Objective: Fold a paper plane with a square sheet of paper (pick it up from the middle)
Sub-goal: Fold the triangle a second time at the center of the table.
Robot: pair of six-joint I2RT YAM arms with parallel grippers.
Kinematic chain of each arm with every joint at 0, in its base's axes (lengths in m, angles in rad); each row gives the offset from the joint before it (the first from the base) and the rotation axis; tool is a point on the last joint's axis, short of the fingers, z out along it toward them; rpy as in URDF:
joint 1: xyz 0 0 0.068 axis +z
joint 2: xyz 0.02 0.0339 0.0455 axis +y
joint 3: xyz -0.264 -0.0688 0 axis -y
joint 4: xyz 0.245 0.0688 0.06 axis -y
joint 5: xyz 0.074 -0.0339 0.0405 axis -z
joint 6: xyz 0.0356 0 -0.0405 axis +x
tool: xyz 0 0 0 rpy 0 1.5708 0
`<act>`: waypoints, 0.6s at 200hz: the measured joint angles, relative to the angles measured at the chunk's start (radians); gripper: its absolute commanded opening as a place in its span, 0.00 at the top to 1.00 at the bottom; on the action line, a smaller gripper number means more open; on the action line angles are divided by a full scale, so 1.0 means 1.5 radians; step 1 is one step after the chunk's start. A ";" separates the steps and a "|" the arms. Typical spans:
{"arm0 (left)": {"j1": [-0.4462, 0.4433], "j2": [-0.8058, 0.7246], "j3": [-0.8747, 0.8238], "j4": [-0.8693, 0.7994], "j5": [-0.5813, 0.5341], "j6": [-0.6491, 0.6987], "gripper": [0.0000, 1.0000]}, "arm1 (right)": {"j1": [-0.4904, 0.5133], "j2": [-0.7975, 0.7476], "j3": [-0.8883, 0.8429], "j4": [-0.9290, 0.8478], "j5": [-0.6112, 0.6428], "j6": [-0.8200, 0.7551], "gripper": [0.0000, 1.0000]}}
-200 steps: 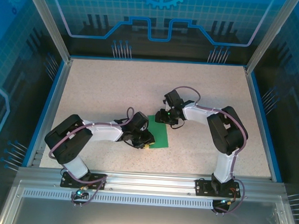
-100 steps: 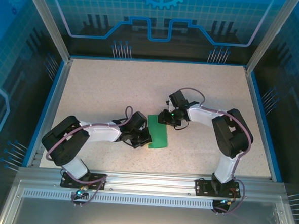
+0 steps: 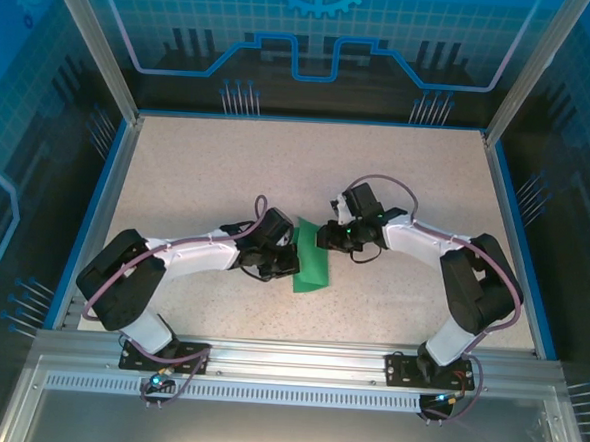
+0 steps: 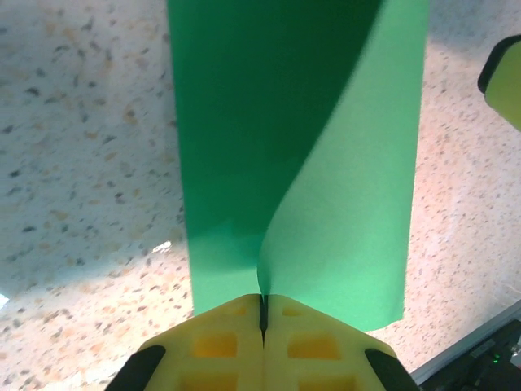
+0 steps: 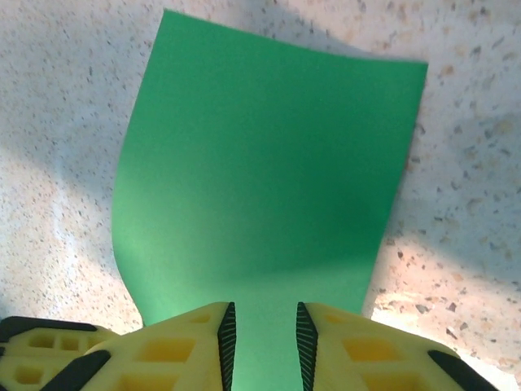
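Note:
The square sheet of paper (image 3: pixel 311 268) is plain green and lies mid-table, bowed up so that it looks narrow from above. My left gripper (image 3: pixel 290 264) comes in from the left and is shut on its near edge. In the left wrist view the paper (image 4: pixel 326 163) curls up into the closed yellow jaws of that gripper (image 4: pixel 262 305). My right gripper (image 3: pixel 324 237) is at the sheet's far right corner. In the right wrist view its jaws (image 5: pixel 260 342) stand apart, with the green paper (image 5: pixel 269 179) running under and between them.
The speckled beige tabletop (image 3: pixel 228 177) is ringed by a blue rim and an aluminium frame (image 3: pixel 286 366) at the near edge. A yellow fingertip of the right gripper (image 4: pixel 509 77) shows at the left wrist view's upper right.
The left gripper has shut on the paper's edge and lifted it, bowing the sheet. The right arm has stretched out and risen over the sheet, and its jaws have narrowed.

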 measured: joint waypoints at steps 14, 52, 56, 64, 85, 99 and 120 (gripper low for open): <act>0.000 -0.010 -0.001 -0.020 -0.010 0.002 0.98 | 0.005 0.000 -0.011 0.001 0.000 0.001 0.72; 0.000 -0.062 -0.002 -0.082 -0.055 0.019 0.97 | 0.008 -0.001 -0.026 0.000 0.001 0.003 0.72; 0.000 -0.067 -0.002 -0.089 -0.061 0.021 0.97 | 0.008 -0.002 -0.027 0.000 0.003 0.004 0.72; 0.001 -0.075 0.001 -0.105 -0.072 0.026 0.97 | 0.008 -0.006 -0.027 0.000 0.006 0.006 0.71; 0.005 -0.086 0.014 -0.139 -0.092 0.038 0.97 | 0.008 -0.028 -0.027 -0.004 0.024 0.009 0.71; 0.010 -0.091 0.032 -0.161 -0.105 0.050 0.97 | 0.008 -0.049 -0.026 -0.009 0.041 0.013 0.69; 0.026 -0.099 0.076 -0.195 -0.120 0.077 0.97 | 0.007 -0.085 -0.026 -0.014 0.069 0.018 0.67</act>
